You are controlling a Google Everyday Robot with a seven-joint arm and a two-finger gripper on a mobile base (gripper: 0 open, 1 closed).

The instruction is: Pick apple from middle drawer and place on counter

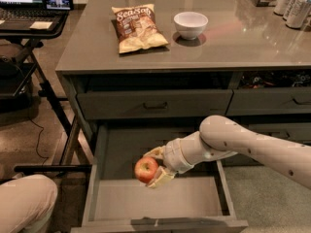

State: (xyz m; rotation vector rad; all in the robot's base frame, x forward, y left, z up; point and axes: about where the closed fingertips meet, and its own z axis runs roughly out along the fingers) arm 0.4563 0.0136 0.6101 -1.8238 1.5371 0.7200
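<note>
The red apple with yellowish patches is held between the fingers of my gripper, which is shut on it. The gripper and apple hang above the inside of the open middle drawer, left of its centre, lifted off the drawer floor. My white arm reaches in from the right. The grey glossy counter lies above, over the closed upper drawer.
On the counter lie a chips bag and a white bowl; cans stand at the back right. A black laptop stand is at the left. A pale rounded object sits at the bottom left.
</note>
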